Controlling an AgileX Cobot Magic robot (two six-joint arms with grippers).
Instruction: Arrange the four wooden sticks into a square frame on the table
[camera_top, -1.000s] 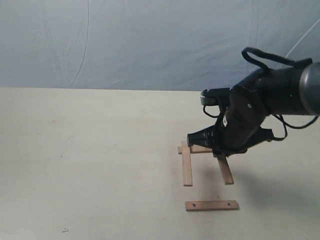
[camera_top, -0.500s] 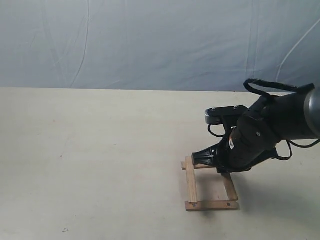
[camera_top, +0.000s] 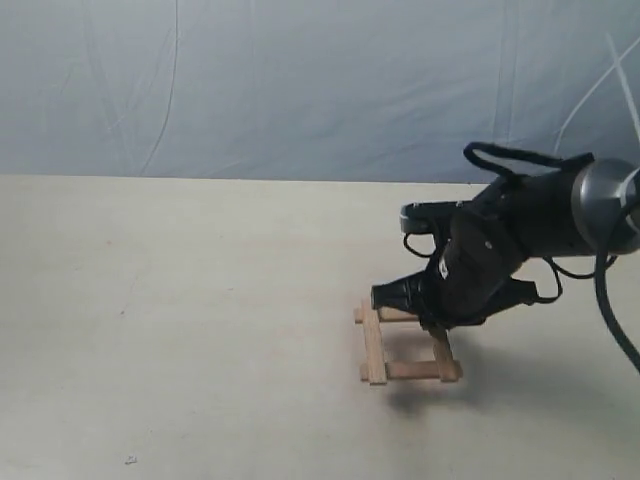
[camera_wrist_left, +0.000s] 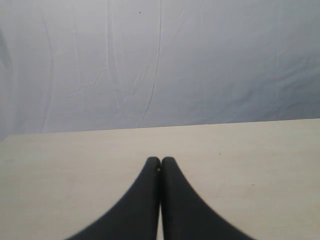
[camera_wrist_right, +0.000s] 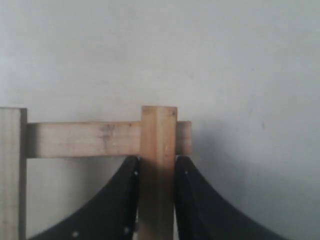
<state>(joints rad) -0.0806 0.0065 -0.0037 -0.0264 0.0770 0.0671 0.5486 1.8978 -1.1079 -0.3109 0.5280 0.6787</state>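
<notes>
The four wooden sticks form a small square frame held just above the table: a left stick, a near stick, a far stick and a right stick. My right gripper is shut on the right stick. In the right wrist view that stick runs between the fingers of the right gripper and crosses over the far stick; the left stick shows at the edge. My left gripper is shut on nothing, over bare table, and is out of the exterior view.
A blue-grey sheet backdrop hangs behind the table's far edge. The black right arm with its cable loop reaches in from the right above the frame. A small dark speck lies near the front left.
The right gripper, holding the right stick, swung toward the near stick, joining all four into a square. The whole square has now lifted off the table with the gripper.
</notes>
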